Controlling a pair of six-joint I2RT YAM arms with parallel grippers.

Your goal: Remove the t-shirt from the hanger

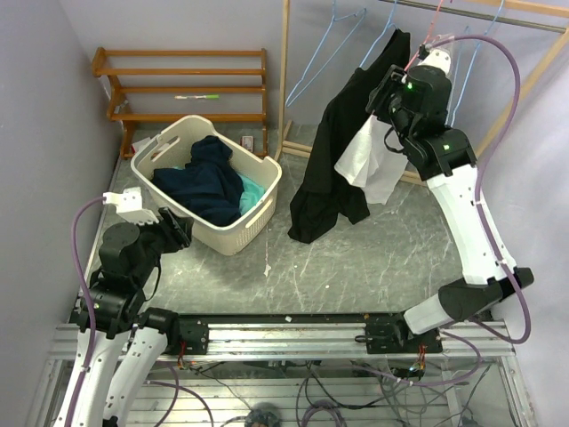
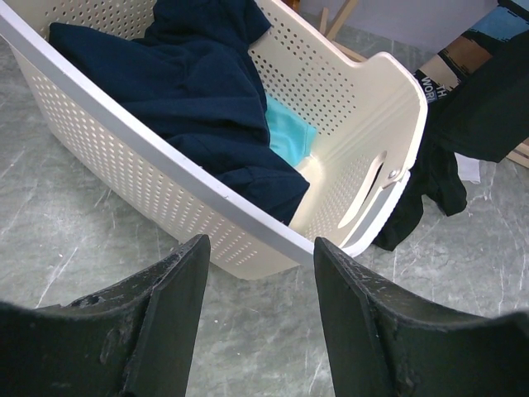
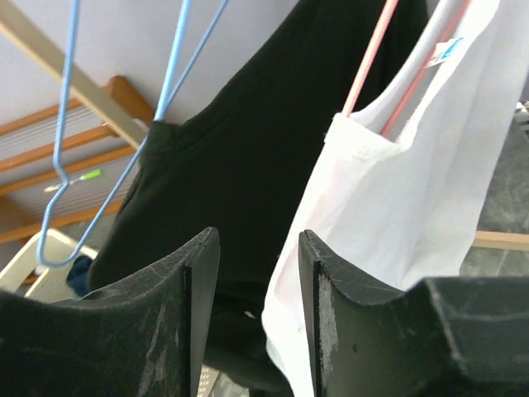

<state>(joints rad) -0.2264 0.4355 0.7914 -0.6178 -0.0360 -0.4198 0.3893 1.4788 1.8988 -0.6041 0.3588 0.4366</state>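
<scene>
Right arm (image 1: 462,205): white shells on long links, black joint housings, two green lights (image 1: 408,86) lit near wrist. Left arm (image 1: 124,276): black joints, white lower links, white camera block (image 1: 133,205) at wrist. Purple cable (image 1: 76,236) loops along each arm. Bases (image 1: 191,336) black, bolted to aluminium rail (image 1: 284,345). Tangle of thin wires (image 1: 311,387) under rail. Left end effector (image 2: 258,248) and right end effector (image 3: 256,240): matte black fingers (image 2: 165,306), broad, tapering, grey scuffs and scratches on surfaces
</scene>
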